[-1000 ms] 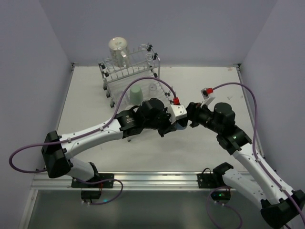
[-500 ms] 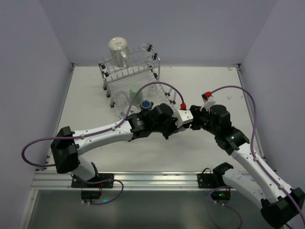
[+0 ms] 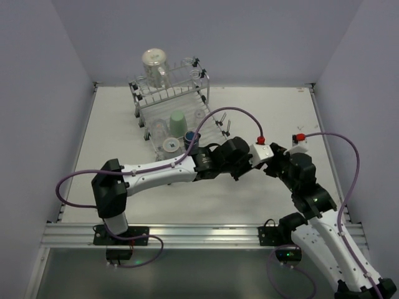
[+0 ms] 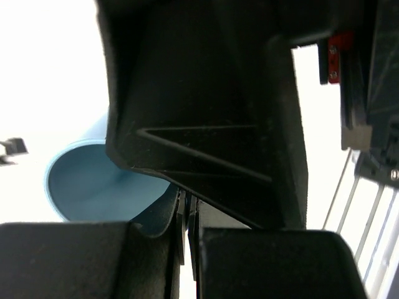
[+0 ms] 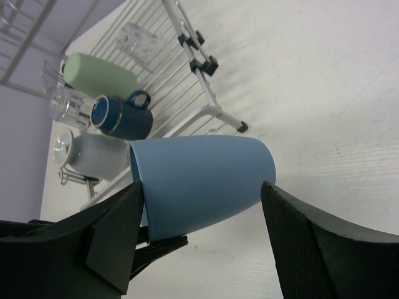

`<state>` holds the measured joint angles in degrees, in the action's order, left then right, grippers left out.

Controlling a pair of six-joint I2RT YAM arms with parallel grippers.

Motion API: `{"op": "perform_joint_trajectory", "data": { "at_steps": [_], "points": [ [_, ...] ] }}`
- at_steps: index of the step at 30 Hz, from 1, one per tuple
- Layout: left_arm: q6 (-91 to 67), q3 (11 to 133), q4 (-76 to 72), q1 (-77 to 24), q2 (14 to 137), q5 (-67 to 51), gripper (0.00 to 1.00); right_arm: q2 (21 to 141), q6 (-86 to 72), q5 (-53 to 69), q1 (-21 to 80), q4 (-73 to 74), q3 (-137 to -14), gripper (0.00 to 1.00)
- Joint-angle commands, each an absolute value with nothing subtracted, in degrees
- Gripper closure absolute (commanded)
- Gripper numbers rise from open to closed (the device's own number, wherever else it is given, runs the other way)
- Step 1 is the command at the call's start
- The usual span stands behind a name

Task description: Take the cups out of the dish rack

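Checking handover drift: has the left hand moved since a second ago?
Yes. In the top view the left hand has shifted right, further from the dish rack, carrying the light blue tumbler.

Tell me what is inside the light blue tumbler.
The light blue tumbler shows only bare blue inner wall. The left hand, pinching its rim, and a black part above hide the rest.

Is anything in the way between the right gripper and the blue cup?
No, nothing visible. The light blue tumbler lies right between the fingers of the right gripper, one on each side. The left gripper pinches its rim. I cannot tell whether the right one is squeezing it yet.
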<state>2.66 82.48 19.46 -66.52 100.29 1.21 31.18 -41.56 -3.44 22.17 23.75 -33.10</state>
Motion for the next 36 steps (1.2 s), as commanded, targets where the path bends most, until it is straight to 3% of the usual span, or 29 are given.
{"op": "perform_joint_trajectory", "data": {
  "at_steps": [1, 3, 7, 12, 18, 26, 33, 36],
  "points": [
    [2.02, 87.18, 27.50, -65.48, 102.38, 8.70, 1.00, 31.29, -42.55, -15.63, 17.59, 21.01, -38.58, 0.24],
    [0.98, 87.28, 27.86, -64.69, 102.74, 7.39, 1.00, 31.03, -42.54, -19.07, 13.74, 21.01, -40.77, 0.25],
    [-2.11, 85.96, 25.76, -62.67, 103.27, 6.94, 1.00, 29.88, -42.54, -13.03, 7.74, 20.48, -44.29, 0.14],
    [-3.43, 88.33, 26.19, -61.79, 104.76, 7.13, 1.00, 29.71, -45.87, 4.10, 7.03, 20.13, -47.29, 0.12],
    [-0.36, 95.35, 33.21, -61.79, 110.03, 4.13, 1.00, 28.67, -44.38, -5.88, 6.50, 20.57, -44.13, 0.19],
    [1.30, 101.50, 40.77, -62.05, 115.22, 0.70, 1.00, 24.96, -41.05, -14.32, 6.59, 21.44, -45.26, 0.19],
    [1.41, 104.94, 44.21, -62.67, 119.79, 0.26, 1.00, 25.31, -40.78, -13.10, 6.59, 21.88, -46.49, 0.19],
    [1.41, 106.34, 44.38, -62.67, 120.67, -0.17, 0.91, 25.93, -40.43, -11.26, 6.59, 21.88, -47.46, 0.18]
  ]
}}
